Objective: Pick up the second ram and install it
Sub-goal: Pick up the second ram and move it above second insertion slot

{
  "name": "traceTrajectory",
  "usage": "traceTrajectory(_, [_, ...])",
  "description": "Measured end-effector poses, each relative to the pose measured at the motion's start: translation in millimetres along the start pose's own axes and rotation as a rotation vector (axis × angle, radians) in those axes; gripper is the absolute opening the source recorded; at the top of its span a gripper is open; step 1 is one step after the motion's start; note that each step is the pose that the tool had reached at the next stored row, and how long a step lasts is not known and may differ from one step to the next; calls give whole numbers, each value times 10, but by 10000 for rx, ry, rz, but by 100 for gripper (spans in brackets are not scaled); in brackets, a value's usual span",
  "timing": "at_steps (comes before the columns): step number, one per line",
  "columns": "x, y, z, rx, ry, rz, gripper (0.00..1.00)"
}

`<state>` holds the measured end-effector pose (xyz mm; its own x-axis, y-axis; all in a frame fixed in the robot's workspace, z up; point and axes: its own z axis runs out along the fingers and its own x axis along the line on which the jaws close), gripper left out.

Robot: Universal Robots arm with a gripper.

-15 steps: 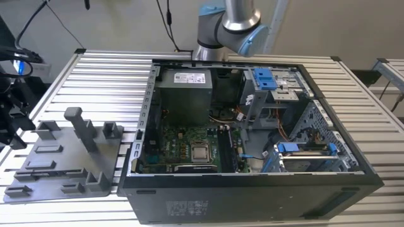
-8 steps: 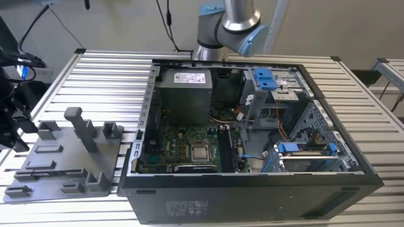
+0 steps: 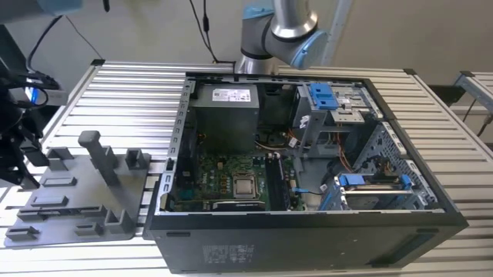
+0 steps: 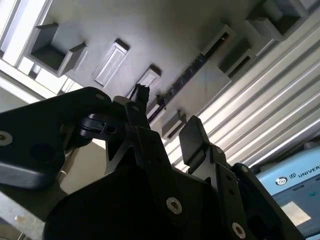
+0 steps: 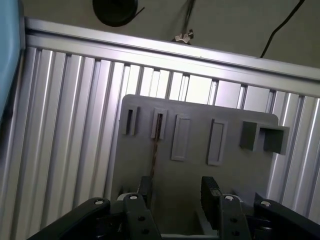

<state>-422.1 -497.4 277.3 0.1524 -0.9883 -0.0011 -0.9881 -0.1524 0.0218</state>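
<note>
My gripper point(image 5: 177, 196) hangs over the gray tray point(image 5: 235, 170), its fingers point(image 5: 210, 197) spread with nothing between them. The second ram point(image 5: 155, 145) stands on edge in a tray slot beneath me. In the first wrist view its near end lies just beside one fingertip, not midway in the gap. Its long axis runs away from me, square to the line my fingers close along. The open computer case point(image 3: 308, 236) sits well apart, toward the exterior view's right.

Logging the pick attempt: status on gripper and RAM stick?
Gripper above gray tray, jaws open, empty. RAM stick on edge in the tray, not gripped. Nothing blocking it.
</note>
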Motion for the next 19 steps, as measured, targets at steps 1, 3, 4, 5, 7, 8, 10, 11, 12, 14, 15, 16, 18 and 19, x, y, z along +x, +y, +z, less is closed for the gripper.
traceTrajectory(1, [0,0,18,1,0,40,53])
traceTrajectory(3, [0,-1,54,4,-2,126,53])
traceTrajectory(4, [0,-2,72,5,-3,159,53])
traceTrajectory(5, [1,-5,90,4,-3,184,53])
traceTrajectory(7, [6,-19,123,5,-4,219,53])
traceTrajectory(8, [10,-28,139,4,-4,231,53])
traceTrajectory(10, [19,-48,172,4,-5,254,53])
traceTrajectory(11, [24,-55,187,5,-5,270,53])
traceTrajectory(12, [28,-59,204,5,-6,286,53])
traceTrajectory(14, [42,-62,237,3,-5,304,53])
traceTrajectory(15, [50,-62,251,3,-5,308,53])
traceTrajectory(16, [59,-62,265,3,-6,311,53])
traceTrajectory(18, [79,-62,293,3,-6,319,53])
traceTrajectory(19, [91,-62,312,5,-6,323,53])
